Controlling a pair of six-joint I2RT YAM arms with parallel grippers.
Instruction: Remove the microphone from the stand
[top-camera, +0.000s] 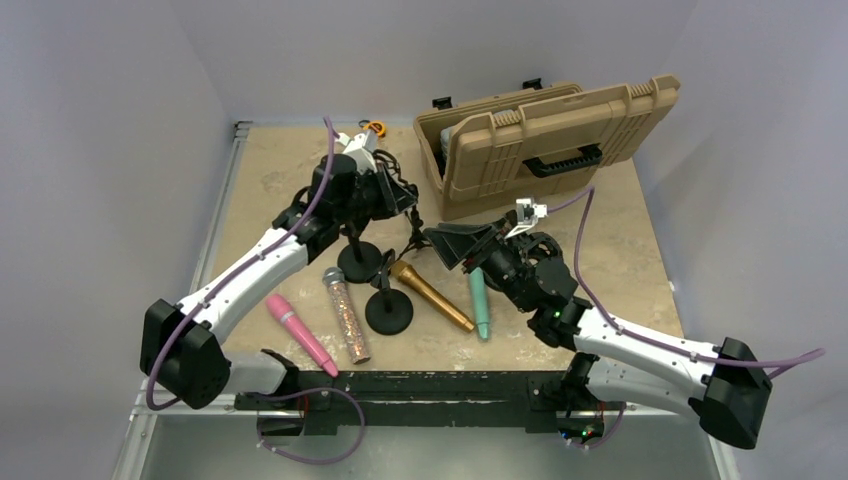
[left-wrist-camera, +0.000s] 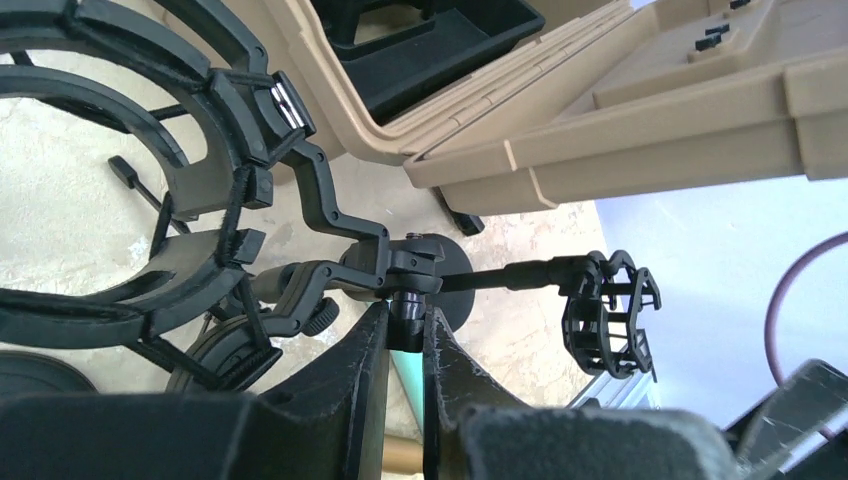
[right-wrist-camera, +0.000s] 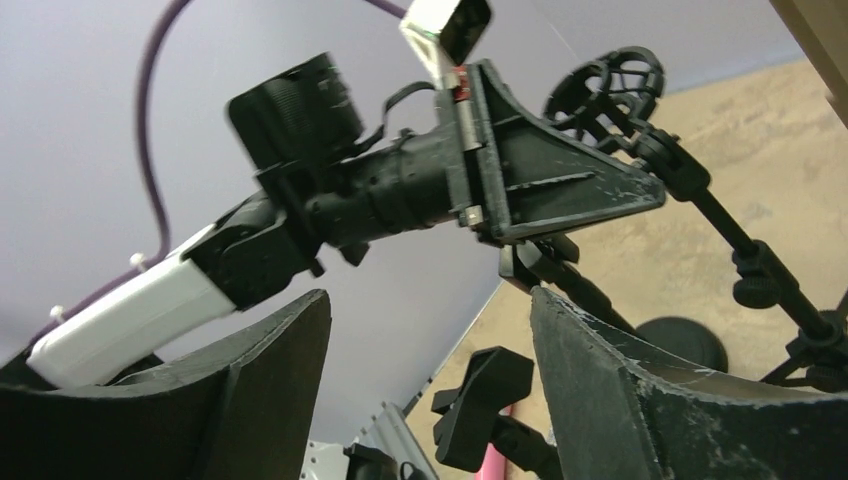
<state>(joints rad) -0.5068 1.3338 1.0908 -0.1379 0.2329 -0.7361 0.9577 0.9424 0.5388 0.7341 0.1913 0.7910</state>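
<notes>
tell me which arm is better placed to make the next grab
Right: the right gripper is open and holds nothing; the left gripper is shut on a stand post.

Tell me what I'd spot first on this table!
Four microphones lie near the front: a pink plastic microphone, a glittery microphone, a gold metal microphone and a teal microphone. A big tan plastic case stands open at the back right. The left gripper pinches a black microphone stand.
</notes>
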